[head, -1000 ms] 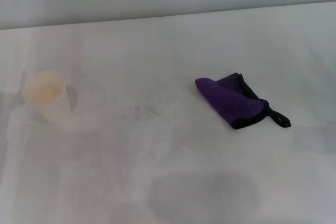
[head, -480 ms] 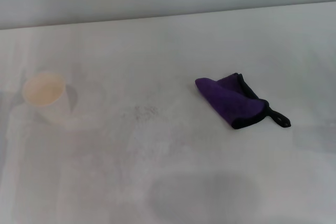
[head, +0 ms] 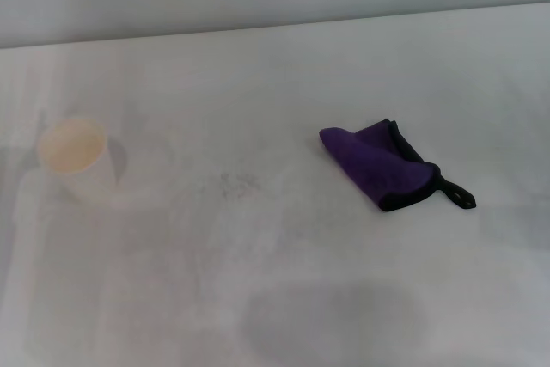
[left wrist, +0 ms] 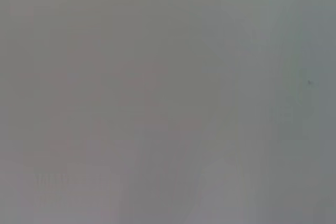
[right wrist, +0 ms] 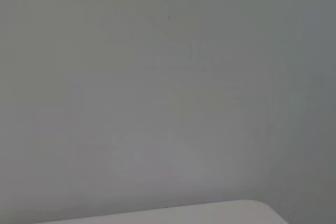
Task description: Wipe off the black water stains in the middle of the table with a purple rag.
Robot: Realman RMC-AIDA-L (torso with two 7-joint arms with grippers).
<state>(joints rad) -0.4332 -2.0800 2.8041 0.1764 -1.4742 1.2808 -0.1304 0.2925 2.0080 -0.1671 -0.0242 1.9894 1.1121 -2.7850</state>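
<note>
scanning the table (head: 284,66), we find the purple rag (head: 378,165) right of centre, long axis running far-left to near-right, likely nearer our right arm; a faint speckled smudge (head: 238,184) and a paper cup lie left of it. neither gripper shows, so their jaws we cannot tell.

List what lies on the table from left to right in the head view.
Paper cup → faint grey speckled smudge → purple rag, its black loop at the far right end. No small dark round blot shows, and neither gripper is in view.
</note>
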